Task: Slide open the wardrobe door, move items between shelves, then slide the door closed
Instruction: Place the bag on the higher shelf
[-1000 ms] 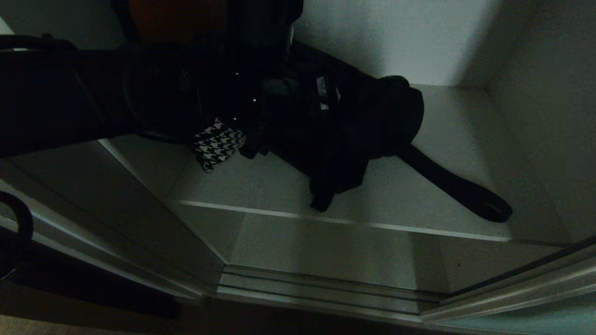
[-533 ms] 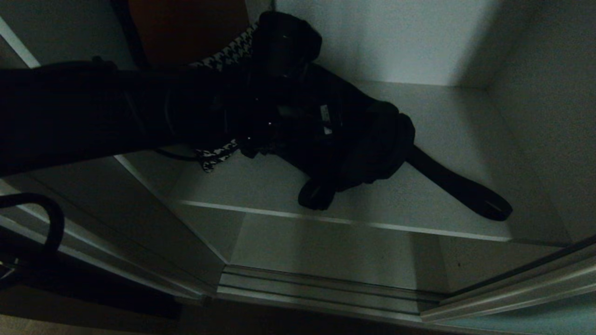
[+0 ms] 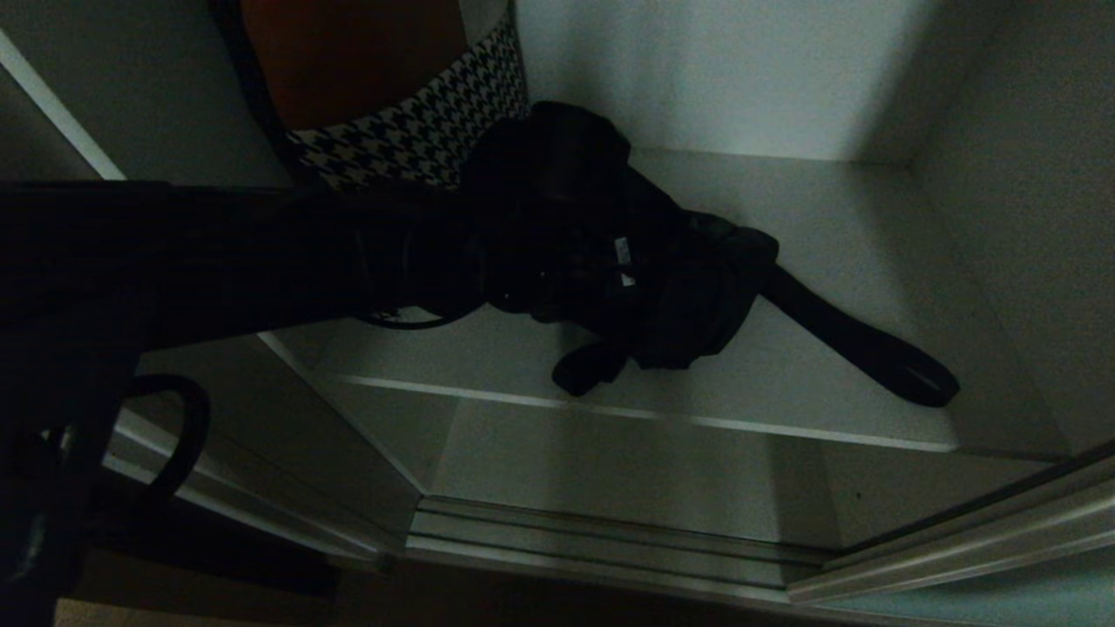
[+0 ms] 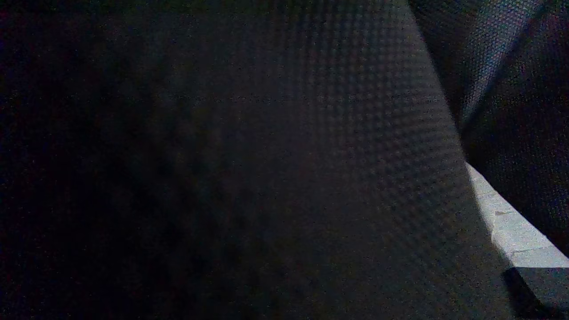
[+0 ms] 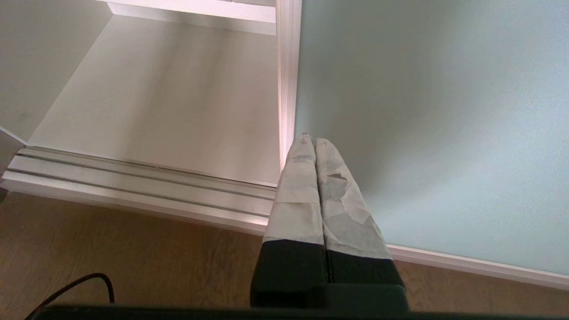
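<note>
Head camera looks down into the wardrobe; left wrist camera presses against black fabric (image 4: pixel 222 155).

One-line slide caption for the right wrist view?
Parked right gripper, taped fingers pressed shut, beside the frosted teal sliding wardrobe door and the bare white lower shelf.

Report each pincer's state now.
Left pincer: open, at the black bag, not seen gripping it.
Right pincer: shut, empty.

left tool (image 3: pixel 557 261) spread wide, right tool (image 5: pixel 315 146) closed
</note>
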Motion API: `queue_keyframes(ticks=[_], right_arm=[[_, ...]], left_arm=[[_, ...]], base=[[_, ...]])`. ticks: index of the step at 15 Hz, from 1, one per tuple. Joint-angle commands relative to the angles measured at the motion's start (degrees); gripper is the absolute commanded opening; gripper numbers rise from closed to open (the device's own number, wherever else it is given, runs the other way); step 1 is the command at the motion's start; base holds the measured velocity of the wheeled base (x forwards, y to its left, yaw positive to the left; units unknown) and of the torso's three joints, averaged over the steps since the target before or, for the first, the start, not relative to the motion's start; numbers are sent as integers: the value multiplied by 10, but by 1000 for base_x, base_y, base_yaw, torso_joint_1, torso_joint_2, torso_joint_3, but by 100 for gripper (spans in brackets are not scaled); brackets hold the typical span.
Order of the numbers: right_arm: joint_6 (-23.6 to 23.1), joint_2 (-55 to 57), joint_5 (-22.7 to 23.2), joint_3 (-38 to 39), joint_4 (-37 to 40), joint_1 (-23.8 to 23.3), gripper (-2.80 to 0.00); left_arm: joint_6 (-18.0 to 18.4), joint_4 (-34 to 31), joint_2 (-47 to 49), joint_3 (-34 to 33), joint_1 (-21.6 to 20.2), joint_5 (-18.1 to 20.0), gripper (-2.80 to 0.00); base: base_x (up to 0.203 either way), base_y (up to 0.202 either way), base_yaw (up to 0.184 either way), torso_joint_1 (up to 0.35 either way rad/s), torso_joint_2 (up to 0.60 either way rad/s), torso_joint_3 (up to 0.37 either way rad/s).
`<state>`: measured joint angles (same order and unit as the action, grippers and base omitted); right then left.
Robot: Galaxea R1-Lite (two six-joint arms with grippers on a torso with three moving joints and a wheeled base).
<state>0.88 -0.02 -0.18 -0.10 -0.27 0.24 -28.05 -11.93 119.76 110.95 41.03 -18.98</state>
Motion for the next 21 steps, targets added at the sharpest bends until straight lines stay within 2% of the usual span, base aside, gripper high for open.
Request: queue_keyframes(ticks=[1,5,15,21], right_arm=[[0,-1,0,0,-1,0,-280],[0,-1,0,0,-1,0,-280],[0,-1,0,0,-1,0,-280],[0,-1,0,0,-1,0,-280]], left_arm=[[-2,27,18,1,0,-3,0],[9,135,11,1,0,-23,0],[14,176,45,3,29,-12,0],[64,296,77,3,30,-21,0]], base=[[0,0,0,0,0,0],[0,0,0,0,0,0],[0,0,0,0,0,0],[0,0,0,0,0,0]])
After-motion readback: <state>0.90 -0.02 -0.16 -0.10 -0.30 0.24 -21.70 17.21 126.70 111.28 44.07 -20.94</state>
